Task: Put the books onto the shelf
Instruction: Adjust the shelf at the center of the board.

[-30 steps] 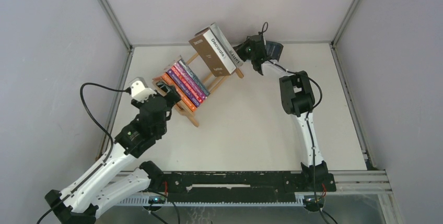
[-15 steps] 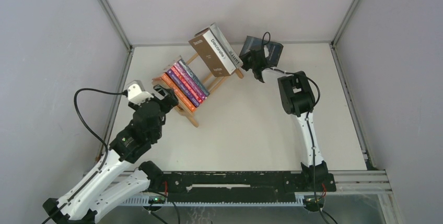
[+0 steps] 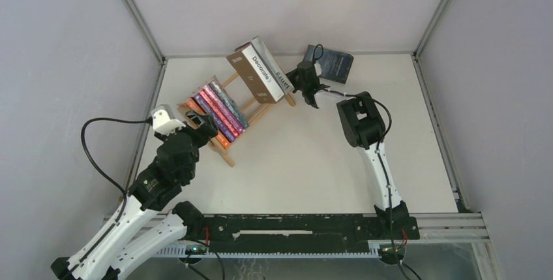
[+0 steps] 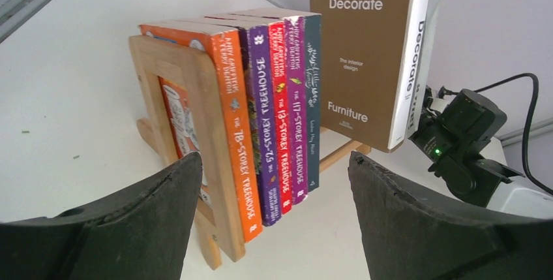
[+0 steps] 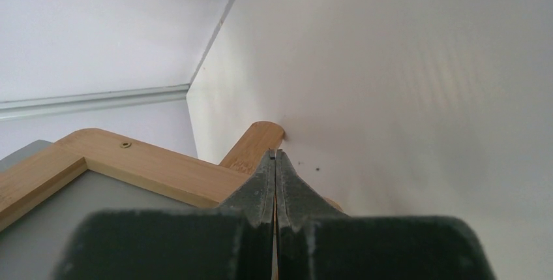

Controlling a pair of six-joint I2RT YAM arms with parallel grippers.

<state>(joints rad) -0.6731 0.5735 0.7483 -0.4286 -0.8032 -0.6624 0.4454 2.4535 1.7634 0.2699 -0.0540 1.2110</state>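
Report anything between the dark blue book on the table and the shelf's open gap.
The right gripper, shut, sits at the shelf's end frame, and the brown Decorate book stands just inside it; both lie between the dark blue book and the gap.

brown book point(image 4: 362, 64): "decorate", "furniture"; orange spine point(image 4: 238, 136): "78-storey treehouse"

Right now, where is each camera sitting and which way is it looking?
Top camera: above and behind the arms, looking down at the table; both arms show.
Left wrist: on the left gripper, facing the shelf end and the book spines; its open fingers frame the view.
Right wrist: on the right gripper, low beside the shelf's wooden frame; its shut fingers show.
Top and left wrist both see the brown Decorate book.
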